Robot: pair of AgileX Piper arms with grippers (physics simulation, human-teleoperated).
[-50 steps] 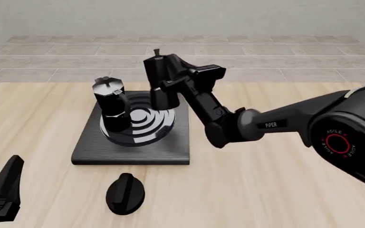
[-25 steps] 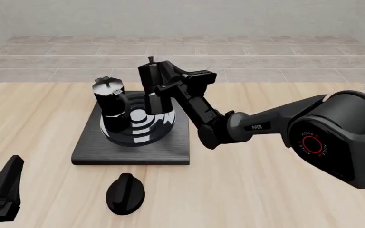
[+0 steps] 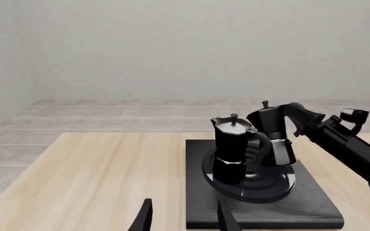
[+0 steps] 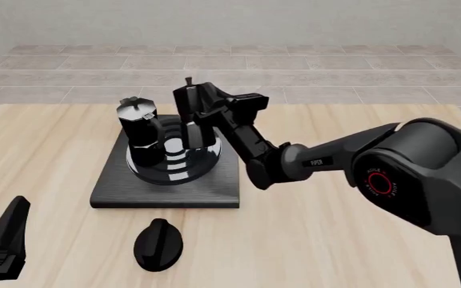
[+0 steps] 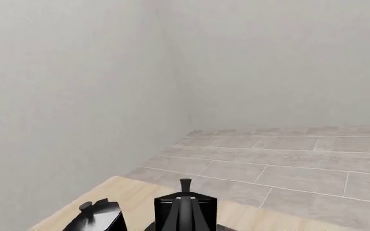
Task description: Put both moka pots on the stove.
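A: What does the flat dark grey stove slab (image 4: 166,183) sit on?

B: A pale wooden table (image 4: 326,240); grey floor tiles (image 4: 335,66) and a plain light wall (image 4: 230,21) lie beyond.

A: The pots?

B: One glossy black faceted moka pot (image 4: 138,137) stands on the slab's burner rings. The second moka pot (image 4: 194,117) is beside it over the rings, clamped in the right gripper (image 4: 206,114).

A: The left gripper (image 3: 181,219)?

B: Off to the left of the stove, jaws parted, empty.
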